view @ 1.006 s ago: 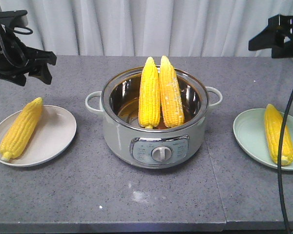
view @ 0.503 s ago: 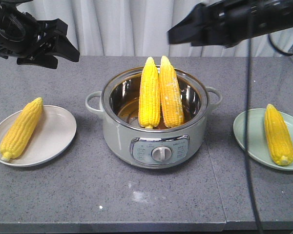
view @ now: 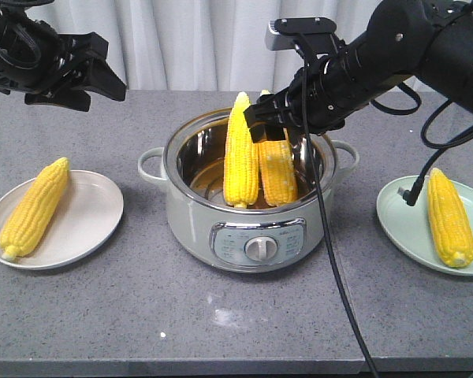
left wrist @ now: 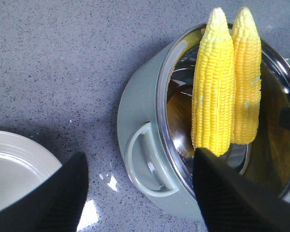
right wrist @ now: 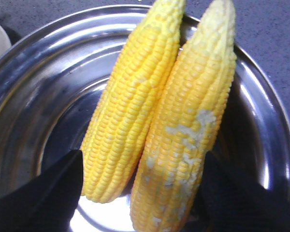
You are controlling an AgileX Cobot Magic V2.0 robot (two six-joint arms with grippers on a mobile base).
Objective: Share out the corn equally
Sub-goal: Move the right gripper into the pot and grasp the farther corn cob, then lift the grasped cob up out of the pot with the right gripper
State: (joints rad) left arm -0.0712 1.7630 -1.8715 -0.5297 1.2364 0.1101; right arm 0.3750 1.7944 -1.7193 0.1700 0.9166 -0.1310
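Hovering over the pot (view: 197,228), your right end effector (view: 270,130) has its jaws spread wide and grips nothing. In the wrist view its fingers (right wrist: 38,193) flank both standing cobs. The patchy cob (view: 277,169) lies straight below it. The clean cob (view: 241,150) touches that one on the white plate (view: 87,228) side. Both stand tip up, butts on the pot floor. Their long axes are near vertical, leaning on the far rim, so I judge you close across the width, high on the cob.

Your left end effector (view: 110,71) is well apart, above the counter (view: 221,331) between white plate and pot, also open and empty. So the right arm is nearer.

One flat cob (view: 33,209) lies on the white plate and one flat cob (view: 449,216) on the green plate (view: 402,224).

The kernels are bumpy, waxy rows on a round taper, likely slippery. The pot has a shiny steel liner and a pale green shell. The plates are smooth and glazed, the counter grey speckled stone.
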